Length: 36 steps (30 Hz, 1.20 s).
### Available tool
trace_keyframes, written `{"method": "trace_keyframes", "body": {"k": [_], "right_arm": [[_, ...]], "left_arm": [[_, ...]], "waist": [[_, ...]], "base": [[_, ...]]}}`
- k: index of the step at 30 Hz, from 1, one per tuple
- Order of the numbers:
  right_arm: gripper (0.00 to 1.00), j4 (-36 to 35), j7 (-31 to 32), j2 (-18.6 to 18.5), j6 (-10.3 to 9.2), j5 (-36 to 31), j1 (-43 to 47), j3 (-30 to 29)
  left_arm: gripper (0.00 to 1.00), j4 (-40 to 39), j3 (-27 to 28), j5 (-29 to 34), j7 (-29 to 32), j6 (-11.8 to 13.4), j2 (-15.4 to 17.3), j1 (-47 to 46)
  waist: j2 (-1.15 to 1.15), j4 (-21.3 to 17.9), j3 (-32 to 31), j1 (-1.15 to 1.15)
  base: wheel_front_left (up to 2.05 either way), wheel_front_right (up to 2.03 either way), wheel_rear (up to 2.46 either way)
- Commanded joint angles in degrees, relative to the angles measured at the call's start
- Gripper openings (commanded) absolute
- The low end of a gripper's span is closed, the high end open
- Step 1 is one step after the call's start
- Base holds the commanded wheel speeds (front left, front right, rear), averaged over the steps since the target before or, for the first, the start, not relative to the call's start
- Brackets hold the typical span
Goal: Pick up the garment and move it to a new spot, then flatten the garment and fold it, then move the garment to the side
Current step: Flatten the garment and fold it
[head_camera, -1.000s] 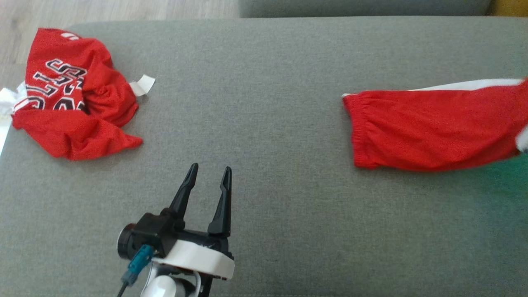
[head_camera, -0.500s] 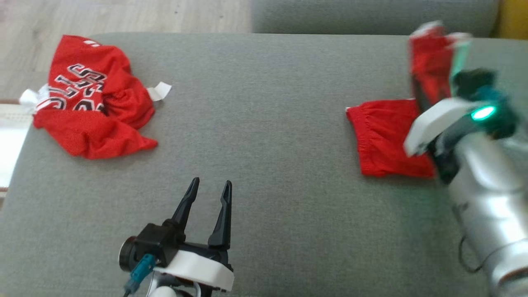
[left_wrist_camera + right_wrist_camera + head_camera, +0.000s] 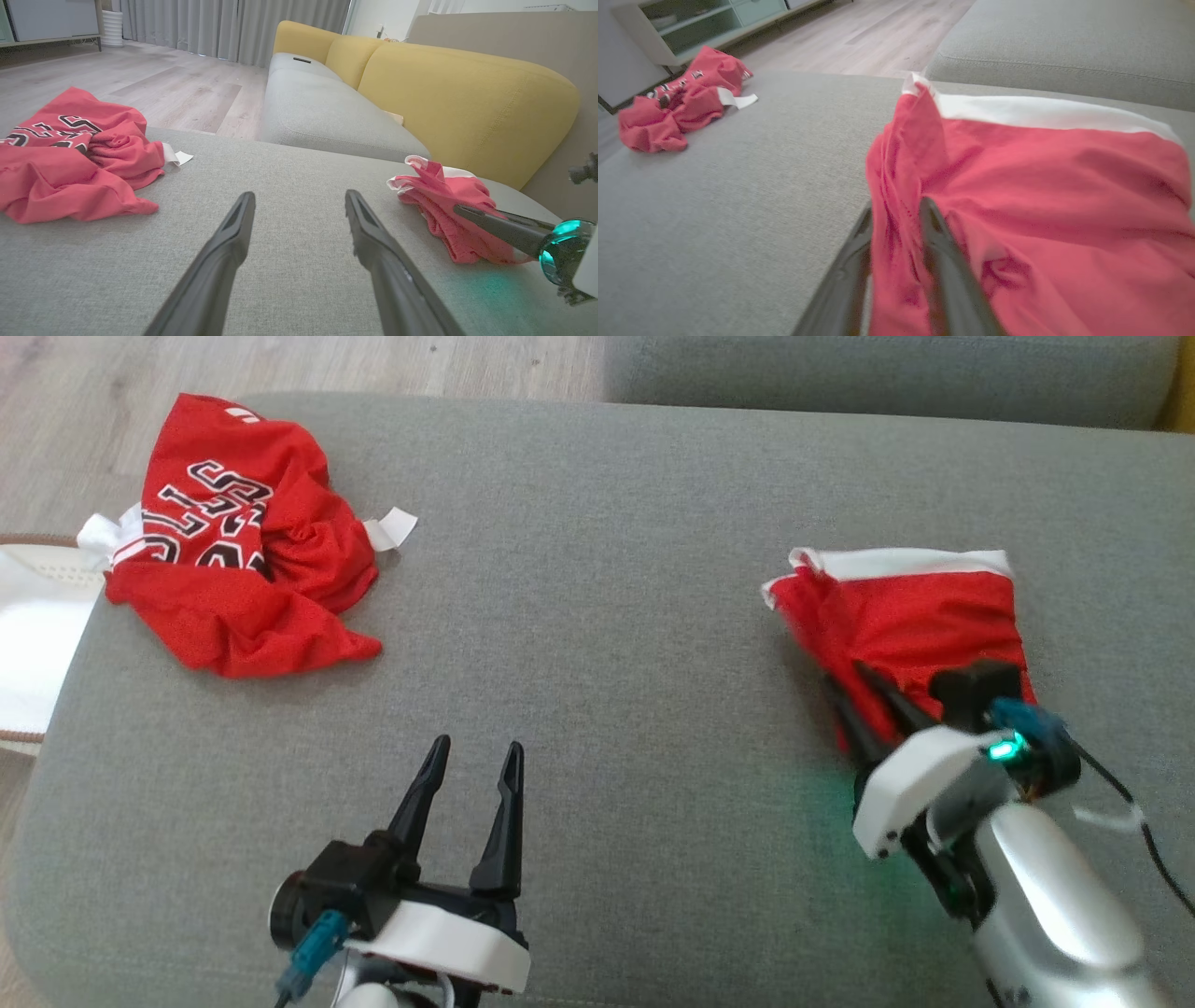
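Note:
The garment [image 3: 915, 616], red shorts with a white side stripe, lies doubled over on the right of the grey cushion [image 3: 597, 616]. My right gripper [image 3: 843, 672] rests at its near-left edge. In the right wrist view the right gripper [image 3: 896, 205] has its jaws parted, with a loose fold of the garment [image 3: 1041, 186] standing between them. My left gripper [image 3: 476, 745] hovers open and empty over bare cushion at the lower middle, well left of the garment [image 3: 448, 205]. The left gripper [image 3: 300, 195] has nothing between its fingers.
A crumpled red jersey [image 3: 233, 579] with black-and-white lettering lies at the cushion's far left corner. A second grey seat [image 3: 887, 373] sits beyond, with a yellow sofa back [image 3: 467, 93] behind it. Wooden floor [image 3: 163, 88] lies past the far edge.
The head camera has shifted. My right arm swung in from the right and laid the stretched-out shorts over themselves, so they now lie doubled. The right jaws have parted. The left arm stayed put.

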Motion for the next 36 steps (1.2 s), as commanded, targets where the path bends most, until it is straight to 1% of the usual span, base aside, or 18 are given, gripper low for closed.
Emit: {"method": "trace_keyframes", "body": {"k": [1, 3, 7, 11, 14, 15, 16, 17, 21, 23, 26, 27, 30, 32, 34, 36], "right_arm": [[1.00, -3.65, 0.29, 0.64, 0.12, 0.82, 0.21, 0.01], [1.00, -8.50, 1.73, 1.35, 0.12, 2.96, 3.72, -1.80], [1.00, -16.36, 4.20, 0.19, 0.12, 4.95, 11.04, -4.87], [1.00, -21.47, 5.79, -1.11, 0.12, 7.08, 17.48, -6.64], [1.00, -24.45, 6.05, -1.14, 0.12, 8.47, 20.53, -8.14], [0.88, -25.12, 5.99, -0.85, 0.12, 9.33, 20.92, -8.87], [0.42, -25.58, 6.06, -0.54, 0.12, 10.30, 20.91, -9.56], [0.00, -25.73, 6.49, -0.47, 0.12, 11.27, 20.56, -10.07], [0.00, -23.25, 9.12, -1.95, 0.12, 15.13, 15.49, -11.84], [0.00, -19.84, 11.14, -3.25, 0.12, 16.74, 11.70, -12.34], [0.00, -13.26, 13.79, -5.77, 0.12, 17.71, 5.98, -11.51], [0.00, -13.26, 13.79, -5.77, 0.12, 17.71, 5.98, -11.51], [0.00, -6.34, 16.24, -7.12, 0.12, 18.92, 1.77, -9.30], [0.00, -2.74, 17.52, -7.58, 0.12, 19.51, 0.27, -6.84], [0.00, -0.59, 18.71, -7.46, 0.12, 20.75, 0.22, -3.68], [0.00, -0.24, 20.00, -6.66, 0.12, 23.28, 1.27, -0.22]], "left_arm": [[1.00, -1.93, 1.48, -0.21, -0.70, 0.23, 0.02, -0.71], [1.00, -1.79, 1.51, -0.14, -0.70, 0.23, 0.02, -0.69], [1.00, -1.70, 1.76, 0.01, -0.70, 0.24, 0.02, -0.08], [1.00, -1.52, 1.56, 0.14, -0.70, 0.03, 0.02, 0.61], [1.00, -1.37, 1.39, 0.30, -0.70, -0.16, 0.02, 1.24], [1.00, -1.32, 1.37, 0.41, -0.70, -0.19, 0.02, 1.48], [1.00, -1.28, 1.35, 0.50, -0.70, -0.23, 0.02, 1.69], [1.00, -1.24, 1.30, 0.58, -0.70, -0.27, 0.02, 1.86], [1.00, -1.08, 0.74, 0.73, -0.70, -0.32, 0.02, 1.98], [1.00, -0.88, 0.46, 0.76, -0.70, -0.52, 0.02, 1.61], [1.00, -0.63, 0.00, 0.83, -0.70, -0.86, 0.02, 0.87], [1.00, -0.63, 0.00, 0.83, -0.70, -0.86, 0.02, 0.87], [1.00, -0.32, -0.16, 0.80, -0.70, -0.94, 0.02, 0.41], [1.00, -0.10, -0.24, 0.59, -0.70, -0.91, 0.02, 0.28], [1.00, 0.09, -0.46, 0.36, -0.70, -0.92, 0.02, 0.13], [1.00, 0.15, -0.40, 0.11, -0.70, -0.67, 0.02, 0.18]], "waist": [[0.00, -0.07, -0.22, 0.00], [0.00, -0.24, -0.68, 0.00], [0.00, -0.44, -1.72, 0.00], [0.00, -0.27, -2.30, 0.00], [0.00, -0.11, -2.81, 0.00], [0.00, -0.10, -2.96, 0.00], [0.00, -0.06, -3.09, 0.00], [0.00, -0.02, -3.20, 0.00], [0.00, 0.31, -3.42, 0.00], [0.00, 0.69, -3.25, 0.00], [0.00, 1.52, -2.69, 0.00], [0.00, 1.52, -2.69, 0.00], [0.00, 2.37, -2.22, 0.00], [0.00, 2.87, -2.06, 0.00], [0.00, 3.47, -2.05, 0.00], [0.00, 3.65, -2.20, 0.00]], "base": [[0.00, 0.00, 0.00], [0.00, 0.00, 0.00], [0.00, 0.00, 0.00], [0.00, 0.00, 0.00], [0.00, 0.00, 0.00], [0.00, 0.00, 0.00], [0.00, 0.00, 0.00], [0.00, 0.00, 0.00], [0.00, 0.00, 0.00], [0.00, 0.00, 0.00], [0.00, 0.00, 0.00], [0.00, 0.00, 0.00], [0.00, 0.00, 0.00], [0.00, 0.00, 0.00], [0.00, 0.00, 0.00], [0.00, 0.00, 0.00]]}}
